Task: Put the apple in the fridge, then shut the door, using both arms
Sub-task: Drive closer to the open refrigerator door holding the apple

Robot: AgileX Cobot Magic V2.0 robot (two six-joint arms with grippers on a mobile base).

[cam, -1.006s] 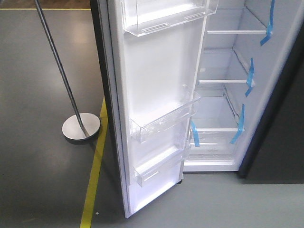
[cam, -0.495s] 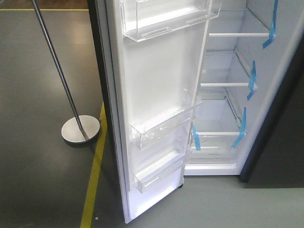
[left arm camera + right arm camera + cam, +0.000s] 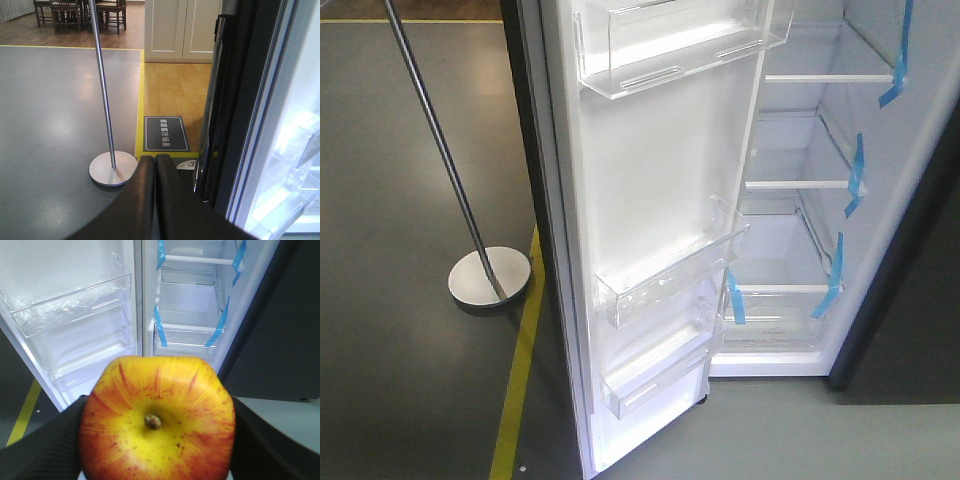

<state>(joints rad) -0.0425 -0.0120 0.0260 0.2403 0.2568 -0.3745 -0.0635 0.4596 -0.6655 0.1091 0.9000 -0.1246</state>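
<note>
Facing open fridge point(image 3: 192, 305), apple point(image 3: 157, 410) sits wedged between jaws of right gripper point(image 3: 157, 435)

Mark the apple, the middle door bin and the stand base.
apple point(image 3: 157, 412), right wrist view, yellow skin beside the stem.
middle door bin point(image 3: 665, 280), front view, clear front wall.
stand base point(image 3: 104, 172), left wrist view, disc top left of the pole.

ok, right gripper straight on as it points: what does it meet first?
Holding the apple, it'd probably reach the fridge, at its lower shelves, beside the open door; nothing shows in between. Depth unclear.
</note>
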